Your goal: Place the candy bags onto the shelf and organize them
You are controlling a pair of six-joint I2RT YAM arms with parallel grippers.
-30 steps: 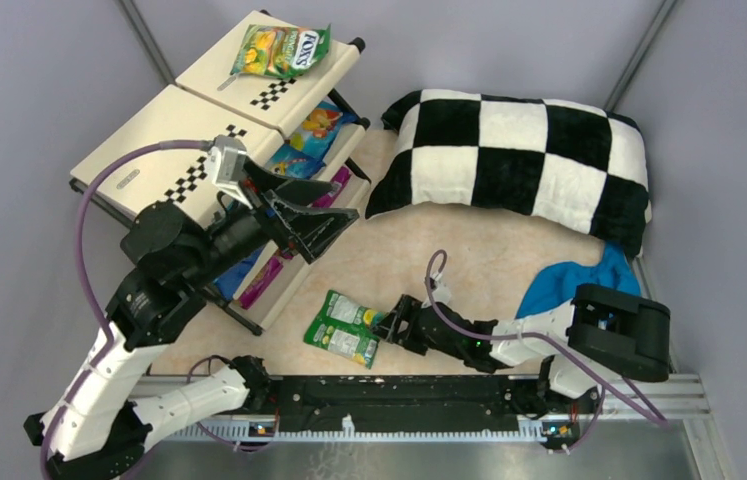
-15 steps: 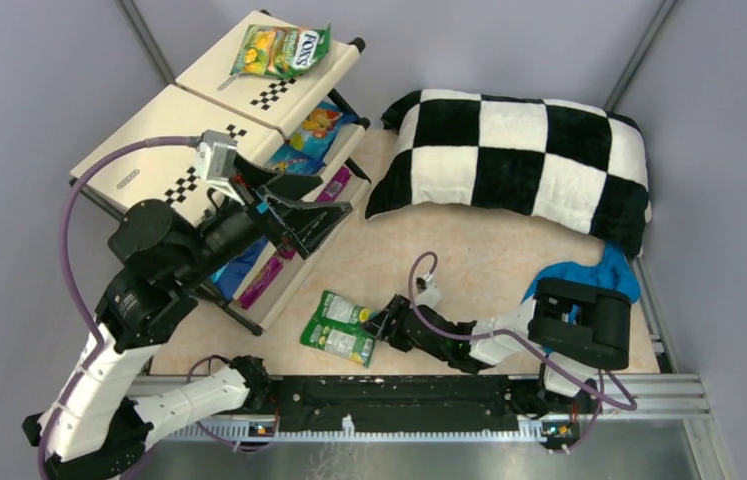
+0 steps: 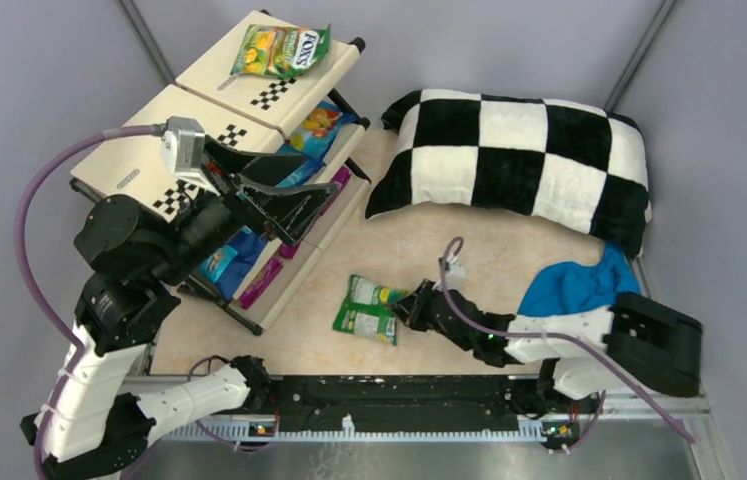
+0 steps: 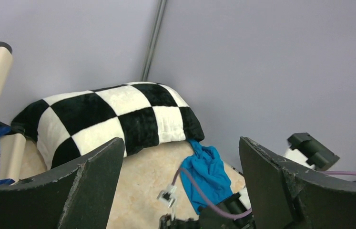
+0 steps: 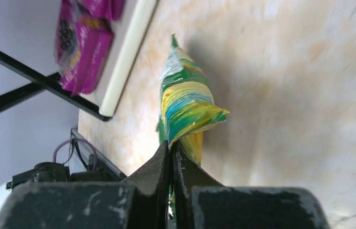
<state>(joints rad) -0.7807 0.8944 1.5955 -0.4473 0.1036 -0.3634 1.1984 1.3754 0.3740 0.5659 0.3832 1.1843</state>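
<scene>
My right gripper [image 3: 405, 308] [image 5: 171, 143] is shut on the edge of a green-white candy bag [image 3: 367, 308] [image 5: 185, 102], low over the beige floor in front of the shelf [image 3: 149, 130]. The bag's far end hangs down toward the floor. A green-yellow FOX'S bag [image 3: 282, 50] lies on the shelf's top tier. Blue bags [image 3: 317, 122] sit on the middle tier and magenta bags [image 3: 261, 282] [image 5: 83, 43] on the lowest. My left gripper [image 3: 314, 208] [image 4: 179, 143] hovers open and empty beside the shelf's front.
A black-and-white checkered pillow [image 3: 514, 160] [image 4: 114, 114] lies at the back right. A crumpled blue cloth [image 3: 574, 285] [image 4: 207, 174] rests at its near right end, close to my right arm. Grey walls enclose the space.
My right gripper has shut on the green-white bag and drawn it a little to the right. My left arm has pulled back to the left, still open.
</scene>
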